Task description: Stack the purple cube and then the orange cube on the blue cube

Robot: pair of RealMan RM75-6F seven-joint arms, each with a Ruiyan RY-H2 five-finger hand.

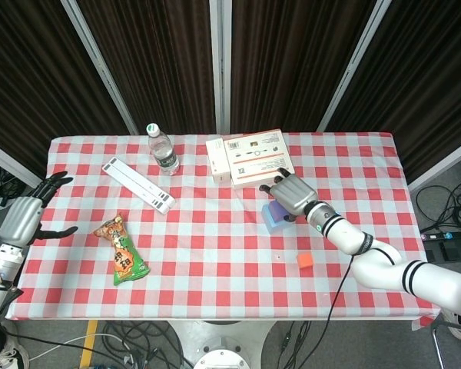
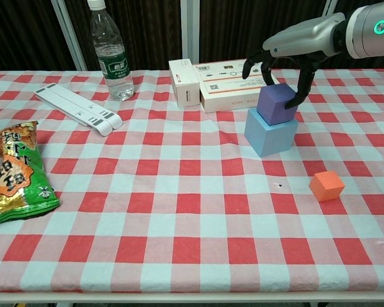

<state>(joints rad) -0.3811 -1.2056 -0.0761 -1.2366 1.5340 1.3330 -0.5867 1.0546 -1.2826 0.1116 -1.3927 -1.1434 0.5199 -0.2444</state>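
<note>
Right hand (image 2: 283, 71) sets the purple cube (image 2: 276, 103) squarely on the blue cube (image 2: 271, 131), fingers curled around it to steady it, orange cube (image 2: 326, 185) waiting nearby.

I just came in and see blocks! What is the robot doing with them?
It is building a tower. The right hand has its fingers around the small purple cube, which sits on the bigger light-blue cube. The little orange cube waits on the red-checked tablecloth nearby, not yet stacked. The left hand hangs open at the table's left edge, holding nothing.
</note>
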